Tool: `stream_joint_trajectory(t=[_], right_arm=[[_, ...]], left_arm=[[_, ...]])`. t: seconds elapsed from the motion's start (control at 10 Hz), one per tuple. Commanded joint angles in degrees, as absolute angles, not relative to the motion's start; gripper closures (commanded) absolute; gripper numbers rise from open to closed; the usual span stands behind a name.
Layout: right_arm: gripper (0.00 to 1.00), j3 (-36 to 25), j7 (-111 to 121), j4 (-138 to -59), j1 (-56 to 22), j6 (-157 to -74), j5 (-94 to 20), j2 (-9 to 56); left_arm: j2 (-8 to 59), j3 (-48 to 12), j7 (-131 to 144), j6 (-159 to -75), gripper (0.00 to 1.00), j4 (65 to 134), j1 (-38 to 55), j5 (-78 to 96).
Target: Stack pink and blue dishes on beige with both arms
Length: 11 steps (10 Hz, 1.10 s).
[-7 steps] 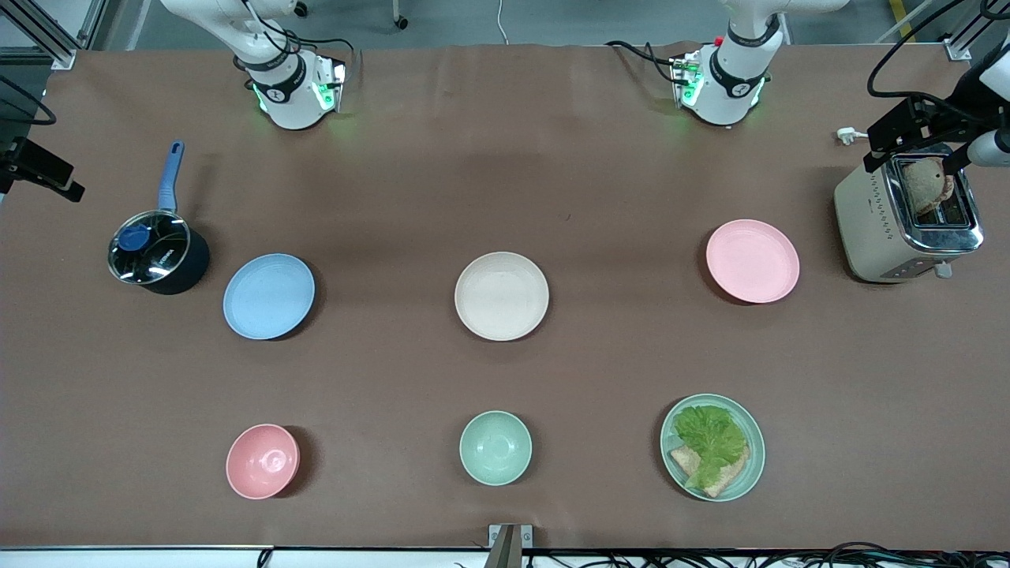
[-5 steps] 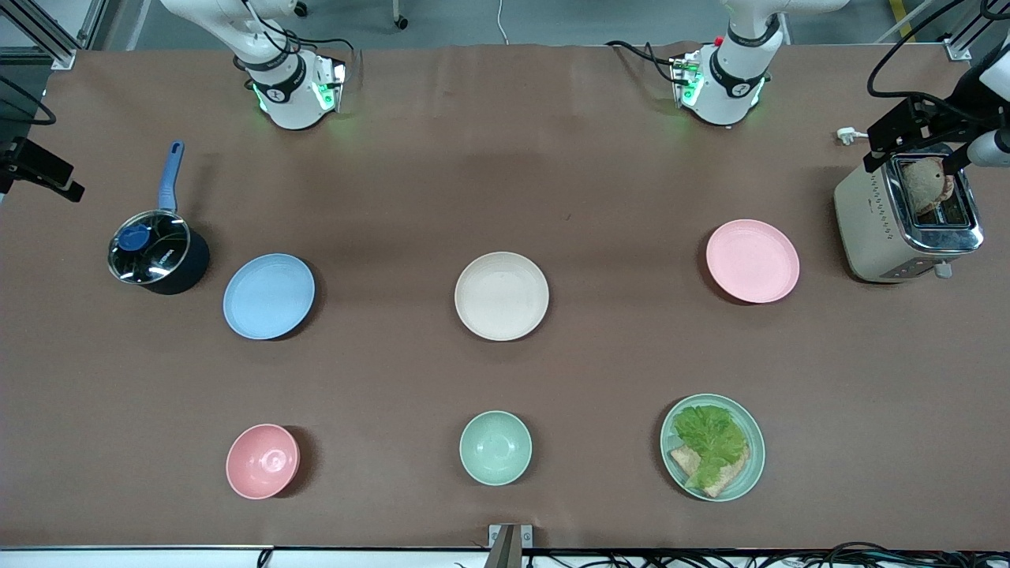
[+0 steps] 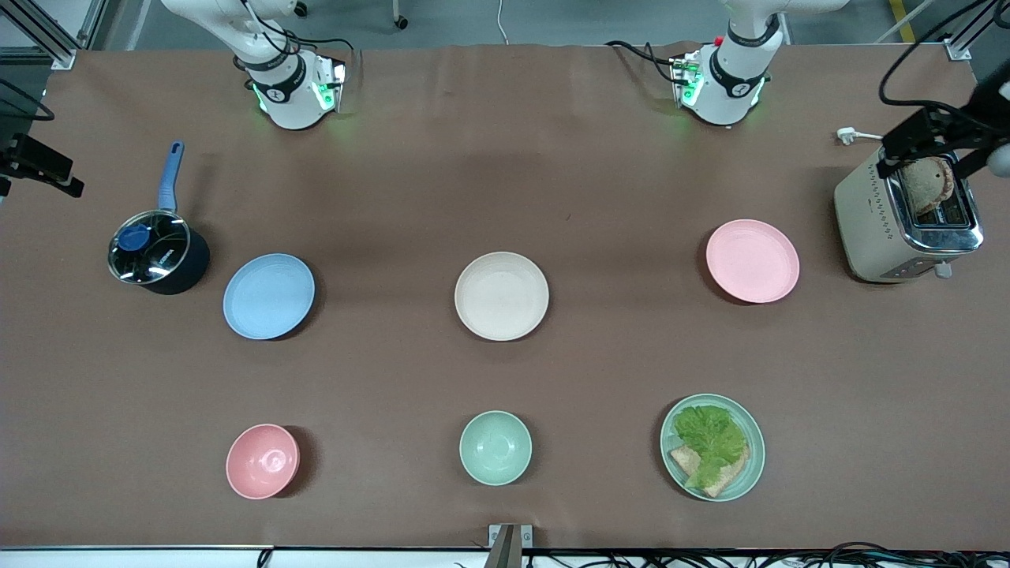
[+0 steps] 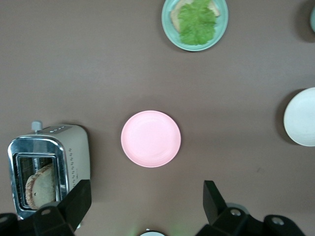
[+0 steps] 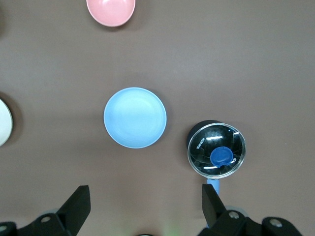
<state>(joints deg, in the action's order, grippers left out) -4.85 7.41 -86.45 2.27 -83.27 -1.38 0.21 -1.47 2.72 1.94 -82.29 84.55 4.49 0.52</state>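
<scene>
Three equal plates lie in a row across the middle of the table. The cream-beige plate (image 3: 501,296) is in the centre. Toward the right arm's end lies the light blue plate (image 3: 268,296), and the pale pink plate (image 3: 752,260) toward the left arm's end. My left gripper (image 4: 147,187) hangs open and empty, high over the bare table between its base and the pink plate (image 4: 150,139). Equally high, my right gripper (image 5: 145,189) is open and empty between its base and the blue plate (image 5: 135,118).
A lidded dark pot (image 3: 158,252) with a blue handle stands beside the blue plate. A toaster (image 3: 907,217) holding bread stands beside the pink plate. Nearer the front camera sit a pink bowl (image 3: 263,461), a mint bowl (image 3: 495,447) and a mint plate (image 3: 750,473) with lettuce and bread.
Dark arm parts at both side edges of the front view have shifted slightly. No plate has moved.
</scene>
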Motion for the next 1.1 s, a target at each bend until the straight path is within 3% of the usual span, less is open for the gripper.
stream_joint_trajectory(t=[0.0, 0.3, 0.5, 0.7, 1.0], right_arm=[[0.0, -7.6, 11.3, -92.6, 3.1, -89.2, -6.6, 3.6], [0.0, -7.9, 19.6, -100.6, 5.7, -100.7, -11.0, 11.1], [0.0, -7.9, 30.3, -101.2, 8.9, -104.7, -16.0, 18.3], [0.0, -7.9, 42.0, -106.6, 10.9, -115.2, -22.9, 23.6], [0.01, -7.8, 48.1, -109.9, 10.7, -119.8, -30.3, 27.6]], left_arm=[[3.8, 4.7, -1.3, -83.8, 0.05, 87.1, 4.6, 0.1], [4.7, 8.0, -6.5, -103.9, 0.05, 103.7, 4.1, 3.3], [10.2, 8.9, -8.8, -116.9, 0.05, 109.8, 3.6, 3.5], [16.1, 8.8, -10.4, -118.8, 0.05, 110.0, 3.7, 3.5], [19.9, 8.8, -12.4, -120.9, 0.05, 113.0, 3.7, 3.5]])
